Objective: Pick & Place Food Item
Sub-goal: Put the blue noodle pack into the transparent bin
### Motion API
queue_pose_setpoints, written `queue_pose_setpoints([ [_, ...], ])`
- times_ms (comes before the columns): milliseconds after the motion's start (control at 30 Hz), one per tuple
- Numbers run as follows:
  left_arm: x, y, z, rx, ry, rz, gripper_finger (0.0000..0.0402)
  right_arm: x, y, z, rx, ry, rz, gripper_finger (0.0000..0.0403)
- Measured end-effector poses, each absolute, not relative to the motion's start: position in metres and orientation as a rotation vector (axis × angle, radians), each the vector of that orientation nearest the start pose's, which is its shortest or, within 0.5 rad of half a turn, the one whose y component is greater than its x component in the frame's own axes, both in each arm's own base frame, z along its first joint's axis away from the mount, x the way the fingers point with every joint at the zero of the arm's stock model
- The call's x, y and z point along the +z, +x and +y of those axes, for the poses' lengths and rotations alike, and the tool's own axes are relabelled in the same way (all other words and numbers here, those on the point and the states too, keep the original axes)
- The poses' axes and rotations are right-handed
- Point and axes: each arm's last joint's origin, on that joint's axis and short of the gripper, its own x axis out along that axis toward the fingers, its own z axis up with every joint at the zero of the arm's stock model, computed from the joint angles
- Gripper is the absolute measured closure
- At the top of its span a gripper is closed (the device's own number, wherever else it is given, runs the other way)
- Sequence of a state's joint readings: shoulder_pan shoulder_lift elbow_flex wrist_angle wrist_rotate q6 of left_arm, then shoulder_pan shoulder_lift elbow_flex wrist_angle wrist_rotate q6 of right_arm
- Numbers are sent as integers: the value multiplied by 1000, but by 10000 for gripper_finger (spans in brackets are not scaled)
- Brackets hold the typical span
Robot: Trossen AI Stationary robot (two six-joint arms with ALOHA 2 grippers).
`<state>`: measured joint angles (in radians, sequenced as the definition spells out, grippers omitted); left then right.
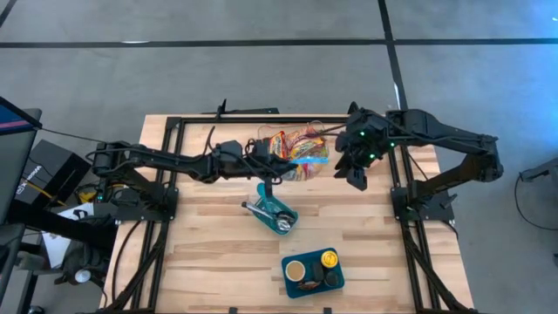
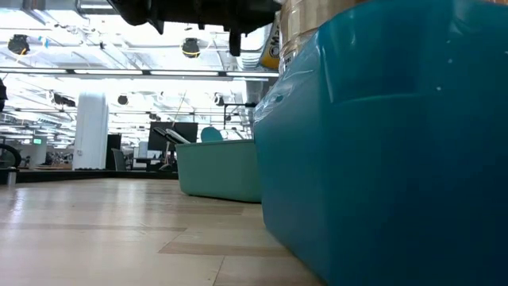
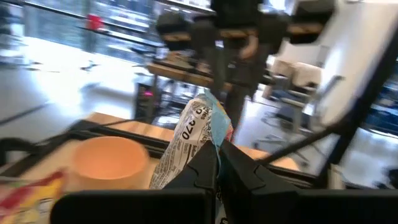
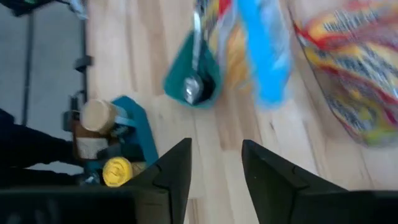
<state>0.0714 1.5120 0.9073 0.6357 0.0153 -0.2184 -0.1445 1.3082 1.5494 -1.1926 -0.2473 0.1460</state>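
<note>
A pile of bright snack bags (image 1: 292, 144) lies at the table's far middle. My left gripper (image 1: 281, 170) reaches in from the left and is shut on a white and blue printed snack bag (image 3: 194, 134), which also shows in the right wrist view (image 4: 261, 50). An orange bowl (image 3: 109, 163) sits beside that bag. My right gripper (image 1: 356, 173) hovers open and empty to the right of the pile; its fingers show apart in its own wrist view (image 4: 214, 165). My left gripper pinches the snack bag by its near crumpled end (image 3: 208, 152) between its two fingers. The fingers come at it about level, from the table's left. The bag sticks out beyond the fingertips toward my right arm; whether any part rests on the pile I cannot tell.
A teal tray with a spoon and other utensils (image 1: 275, 211) lies at the table's middle. A second teal tray (image 1: 312, 272) with a cup, a jar and a yellow lid stands near the front edge and fills the low view (image 2: 381, 143). Black frame rails (image 1: 166, 174) flank both sides.
</note>
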Motion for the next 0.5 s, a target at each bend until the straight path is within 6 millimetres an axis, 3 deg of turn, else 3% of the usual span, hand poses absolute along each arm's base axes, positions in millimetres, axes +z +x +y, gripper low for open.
queue_pose_setpoints([
  [300,280,332,44,470,-163,-70,400,395,218,-33,-191,307,1003,299],
  [500,280,325,65,816,-62,-55,401,395,218,-34,-223,321,998,317],
])
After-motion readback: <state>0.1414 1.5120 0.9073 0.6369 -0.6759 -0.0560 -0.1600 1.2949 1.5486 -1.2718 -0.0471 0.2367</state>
